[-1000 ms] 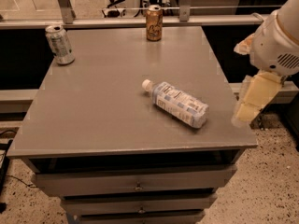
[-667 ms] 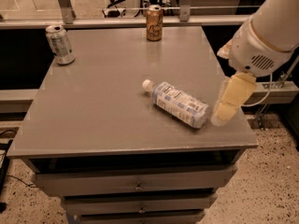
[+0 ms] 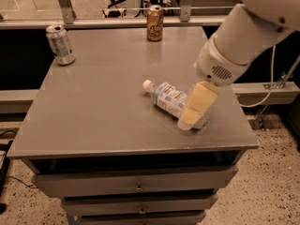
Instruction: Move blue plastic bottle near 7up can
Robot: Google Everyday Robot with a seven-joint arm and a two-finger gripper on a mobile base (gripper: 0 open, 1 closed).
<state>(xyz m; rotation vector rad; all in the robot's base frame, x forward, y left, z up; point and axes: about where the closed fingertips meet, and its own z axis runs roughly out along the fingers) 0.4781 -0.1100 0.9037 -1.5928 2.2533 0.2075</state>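
The blue plastic bottle (image 3: 168, 97) lies on its side right of the middle of the grey table (image 3: 103, 116), its white cap pointing to the back left. My gripper (image 3: 188, 121) hangs from the arm coming in from the upper right and sits over the bottle's base end, hiding it. The 7up can (image 3: 60, 44) stands upright at the table's back left corner, far from the bottle.
A brown-orange can (image 3: 154, 23) stands upright at the table's back edge, middle. A metal rail (image 3: 117, 20) runs behind the table. Drawers (image 3: 138, 186) sit under the tabletop. A cable (image 3: 269, 78) hangs to the right of the table.
My arm has swung left and inward from beyond the table's right edge, and the gripper now sits over the bottle's base end. The bottle and both cans have not moved.
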